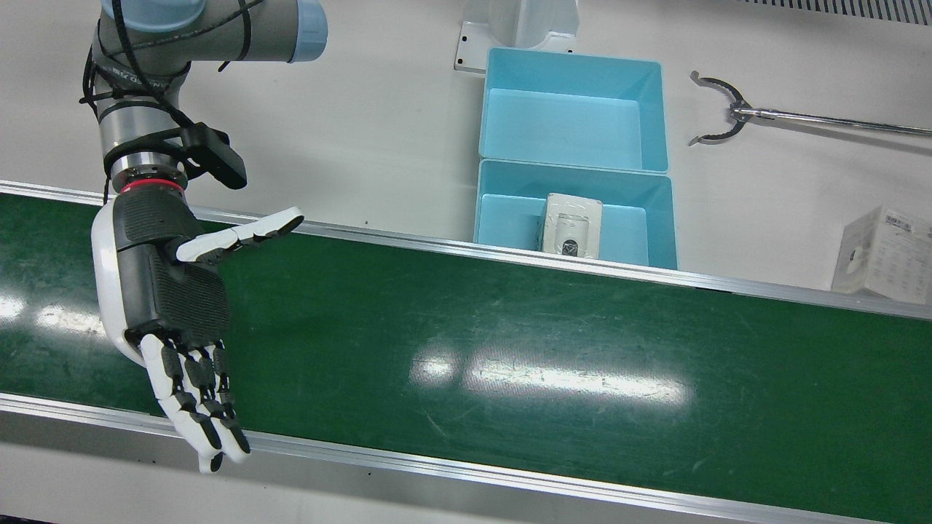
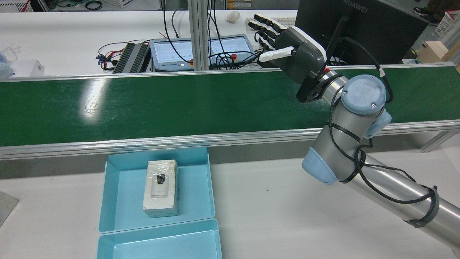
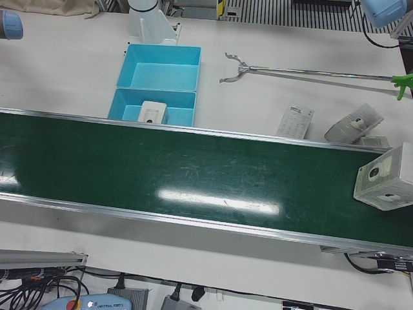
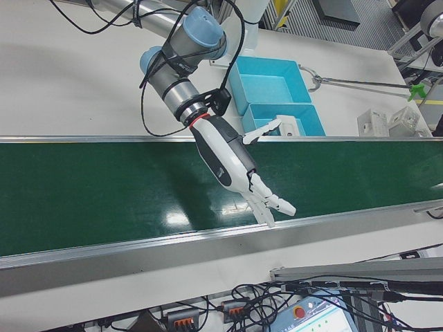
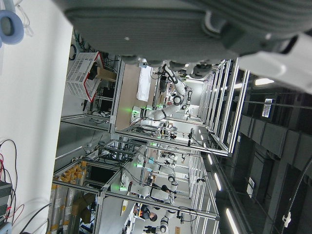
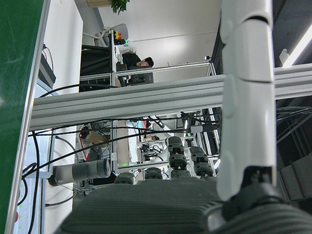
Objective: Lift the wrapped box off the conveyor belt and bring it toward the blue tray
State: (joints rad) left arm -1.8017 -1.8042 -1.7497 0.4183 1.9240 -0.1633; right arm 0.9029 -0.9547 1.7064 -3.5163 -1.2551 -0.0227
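Waiting step: right hand (image 1: 171, 291) open above belt (image 1: 466, 335); box (image 3: 385, 179) at 3 o'clock must arrive before grasping.

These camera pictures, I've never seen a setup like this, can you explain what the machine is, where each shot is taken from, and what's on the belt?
It is a robot arm ending in a many-fingered hand, steered remotely by a person. Its right hand hovers open over a green conveyor belt, holding nothing. The left hand shows in no wide shot; its own camera catches a blurred grey edge of it and, mostly, the lab beyond.

One view looks almost straight down, one from behind the robot, two from the opposite side, and two are cameras on the hands, turned sideways.

A wrapped box lies at the belt's far end in the left-front view. Beside the belt stand two blue trays; the nearer tray already holds another box. A grabber stick lies on the table.
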